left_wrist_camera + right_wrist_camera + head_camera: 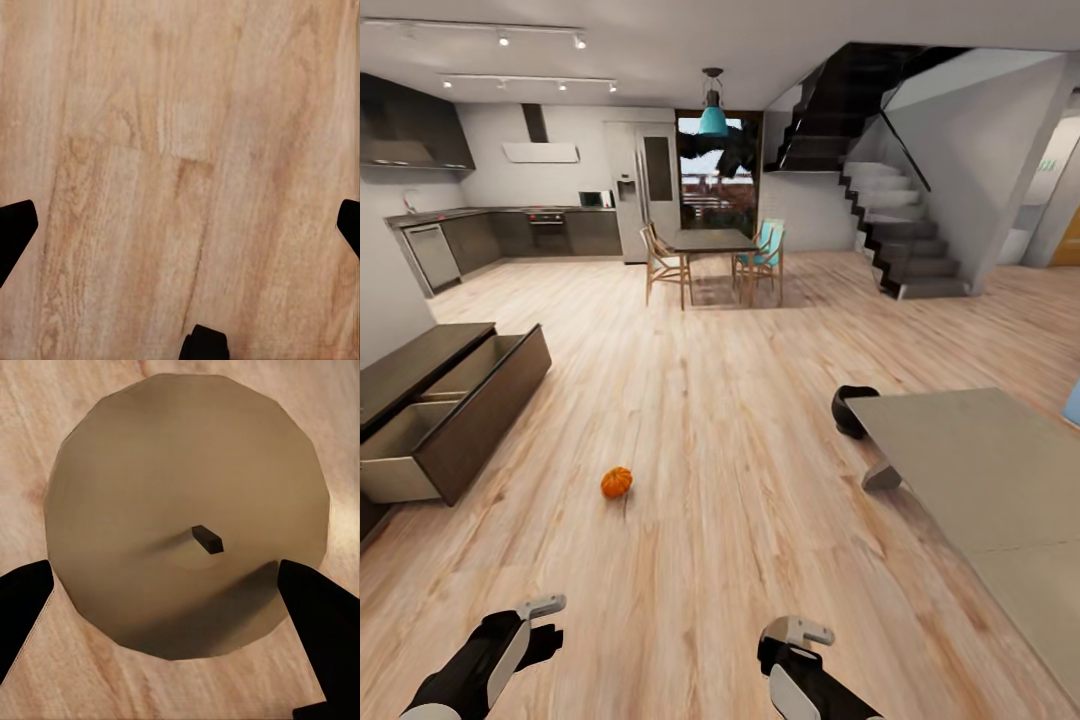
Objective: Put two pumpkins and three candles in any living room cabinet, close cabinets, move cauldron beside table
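Pale plank flooring [740, 400] stretches through an open-plan home, with a grey kitchen, a dark dining table [708, 240] with wooden chairs and a black staircase [900, 230] along the far walls. Nearer on the robot's left, the long, low, dark brown wooden cabinet [485, 405] stands with two wide drawers pulled out, their pale beige insides bare as far as can be seen, apparently left ready to receive items. On the right, the low coffee table with a smooth grey top [1000, 470] fills the corner, and a squat black cauldron [852, 408] sits on the floor touching its far corner, so that part of the job looks settled. One small, bright orange ribbed pumpkin [616, 482] lies on the open floor between cabinet and table, well apart from both. The left gripper [543, 622] hangs over bare planks, jaws spread wide and empty, seemingly free to collect the pumpkin. The right gripper [792, 640] points straight down; its wrist camera shows a pale grey-beige cylindrical candle with a short dark wick [187, 525] between the dark fingertips [319, 607], which flank its sides. Whether they actually clamp it cannot be told.
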